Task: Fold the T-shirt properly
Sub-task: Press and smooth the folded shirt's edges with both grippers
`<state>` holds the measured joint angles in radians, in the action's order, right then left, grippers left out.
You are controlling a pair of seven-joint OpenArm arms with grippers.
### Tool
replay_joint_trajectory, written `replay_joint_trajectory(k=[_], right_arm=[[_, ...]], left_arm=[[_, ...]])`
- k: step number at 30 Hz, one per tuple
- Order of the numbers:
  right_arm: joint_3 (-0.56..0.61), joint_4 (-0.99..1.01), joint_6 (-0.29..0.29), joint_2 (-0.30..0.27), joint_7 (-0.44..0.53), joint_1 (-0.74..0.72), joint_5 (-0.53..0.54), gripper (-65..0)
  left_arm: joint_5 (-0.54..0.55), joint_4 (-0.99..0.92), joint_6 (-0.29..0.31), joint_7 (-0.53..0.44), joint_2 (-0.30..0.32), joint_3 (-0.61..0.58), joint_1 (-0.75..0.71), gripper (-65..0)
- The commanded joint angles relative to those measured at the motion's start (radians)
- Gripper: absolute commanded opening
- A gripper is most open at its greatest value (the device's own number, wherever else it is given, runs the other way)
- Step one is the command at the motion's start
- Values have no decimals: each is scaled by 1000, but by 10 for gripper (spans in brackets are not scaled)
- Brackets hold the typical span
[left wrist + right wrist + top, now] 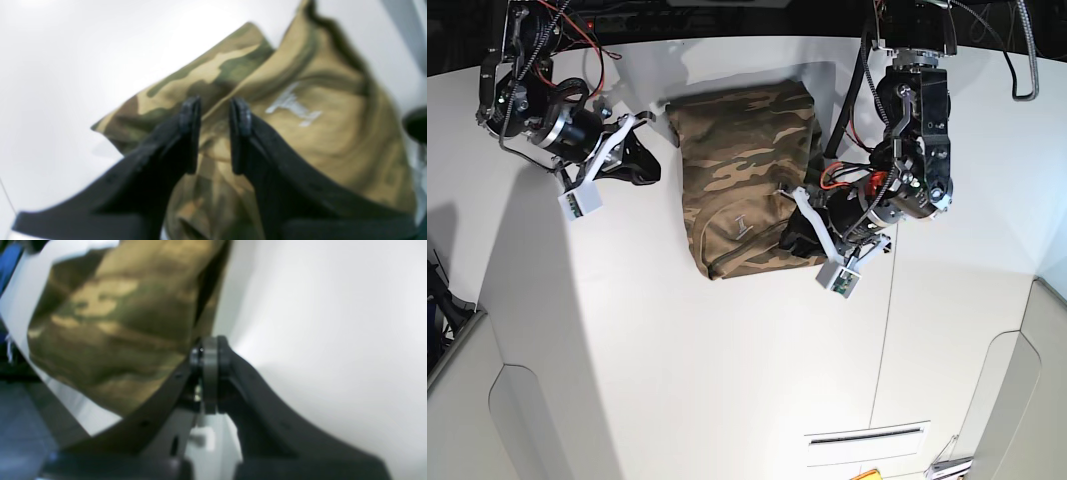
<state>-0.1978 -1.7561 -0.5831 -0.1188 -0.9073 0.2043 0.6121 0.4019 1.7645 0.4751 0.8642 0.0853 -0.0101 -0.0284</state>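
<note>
Looking down in the base view at a white table (pixel 717 400), with a thin dark seam (pixel 882 350) running from near to far on the right. Bounded by grey rounded panels (pixel 512 430) at the near left and near right. Showing a narrow slotted plate (pixel 867 437) at the near edge, right of centre, and just nearer than it a yellow-orange item (pixel 867 475) (cut off by the frame). Crowded at the far left by the right arm (pixel 532 90) and at the far right by the left arm (pixel 917 130), partly covering the cloth. Looped with an orange-red cable (pixel 837 175) on the latter. Lying between both, on the far half, the camouflage T-shirt (pixel 737 180), creased, neck label towards the near end. Slightly parted over the cloth, the left gripper (pixel 215 103); contact impossible to tell. Closed tight and empty beside the cloth, the right gripper (pixel 210 340).
</note>
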Motion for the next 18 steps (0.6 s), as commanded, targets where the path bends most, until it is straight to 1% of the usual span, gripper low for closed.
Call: replay_joint_trajectory(k=[1, 4, 7, 11, 15, 16, 18], right_arm=[[-17, -39, -8, -3, 9, -10, 43, -650], [-52, -97, -8, -3, -15, -10, 98, -650], [-58, -140, -8, -3, -17, -10, 131, -650], [-48, -150, -9, 0, -17, -13, 194, -650], [7, -150, -17, 3, -5, -16, 190, -650], [29, -150, -17, 3, 7, -16, 181, -650], [80, -149, -16, 3, 44, -16, 128, -650]], left_arm=[[27, 41, 11, -14, 1, 11, -13, -489], [79, 130, 44, -12, 1, 41, -72, -489], [123, 214, 68, 17, 1, 64, -127, -489], [153, 263, 76, 18, 1, 66, -201, -489], [163, 262, 98, 14, 1, 66, -249, -489], [163, 262, 98, 14, 1, 66, -256, -489], [163, 262, 98, 15, 1, 66, -263, -489]])
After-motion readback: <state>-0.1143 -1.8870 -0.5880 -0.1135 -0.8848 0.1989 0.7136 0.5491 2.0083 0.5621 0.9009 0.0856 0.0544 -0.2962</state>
